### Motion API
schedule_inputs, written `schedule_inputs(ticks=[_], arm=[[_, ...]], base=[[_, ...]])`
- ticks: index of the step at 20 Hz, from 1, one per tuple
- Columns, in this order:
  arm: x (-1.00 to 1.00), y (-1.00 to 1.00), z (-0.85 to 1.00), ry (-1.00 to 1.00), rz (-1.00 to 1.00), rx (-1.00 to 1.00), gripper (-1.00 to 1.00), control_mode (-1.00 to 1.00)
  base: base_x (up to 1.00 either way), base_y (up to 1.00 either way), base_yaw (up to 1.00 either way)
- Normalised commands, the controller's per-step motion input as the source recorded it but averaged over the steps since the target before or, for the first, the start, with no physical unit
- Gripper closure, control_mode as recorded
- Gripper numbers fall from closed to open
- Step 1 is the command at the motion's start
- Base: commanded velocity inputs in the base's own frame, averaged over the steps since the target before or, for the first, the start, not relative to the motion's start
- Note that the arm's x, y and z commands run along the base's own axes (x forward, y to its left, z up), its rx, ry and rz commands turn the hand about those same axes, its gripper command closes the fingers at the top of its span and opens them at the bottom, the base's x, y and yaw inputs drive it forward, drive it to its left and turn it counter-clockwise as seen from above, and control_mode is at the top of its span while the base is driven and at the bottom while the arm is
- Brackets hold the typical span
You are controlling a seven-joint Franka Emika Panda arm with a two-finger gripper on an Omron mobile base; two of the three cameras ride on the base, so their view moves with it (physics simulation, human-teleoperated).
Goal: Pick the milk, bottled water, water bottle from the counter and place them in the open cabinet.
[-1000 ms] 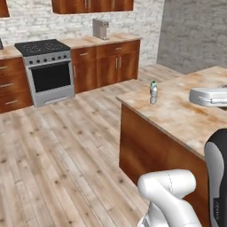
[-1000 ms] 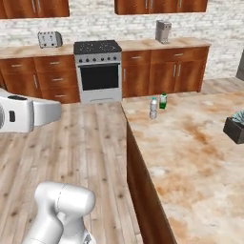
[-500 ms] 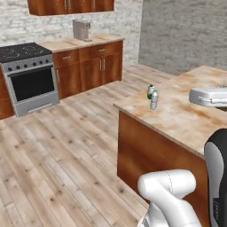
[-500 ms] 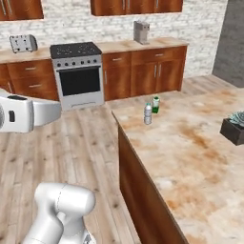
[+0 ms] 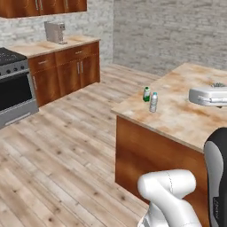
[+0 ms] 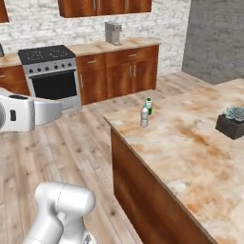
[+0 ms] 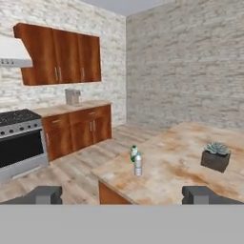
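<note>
My jaws [image 7: 122,194] stand wide apart with nothing between them; the two dark tips rise at the bottom of the hand view, one far to each side.

The whole picture has slid since a second ago: the stove and wall units have drifted off toward 9 o'clock in both base views, and the island's near corner has come closer and turned toward me. That is my base driving and swinging, not the things moving. I judge this to be the approach leg, with no pick begun.

From the jaws, the bottled water [image 7: 138,165] stands at about 12 o'clock, well apart, upright near the worktop [image 7: 186,181] corner. The milk [image 7: 134,153] is just beside it, a little farther off at roughly 11 o'clock from the bottle. In the left base view the pair, bottle [image 5: 153,102] and carton [image 5: 146,94], sit by the worktop's left corner.

I cannot pick out the silver water bottle or an open cabinet from here.
</note>
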Motion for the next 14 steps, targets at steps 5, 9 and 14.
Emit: schedule_inputs(ticks=[5,9,14], arm=[[0.00,0.00,0.00,0.00,0.00,0.00,-1.00,1.00],[0.00,0.00,0.00,0.00,0.00,0.00,-1.00,1.00],[0.00,0.00,0.00,0.00,0.00,0.00,-1.00,1.00]], base=[[0.06,0.56,-0.42],[0.03,0.48,-0.44],[0.14,0.52,-0.43]])
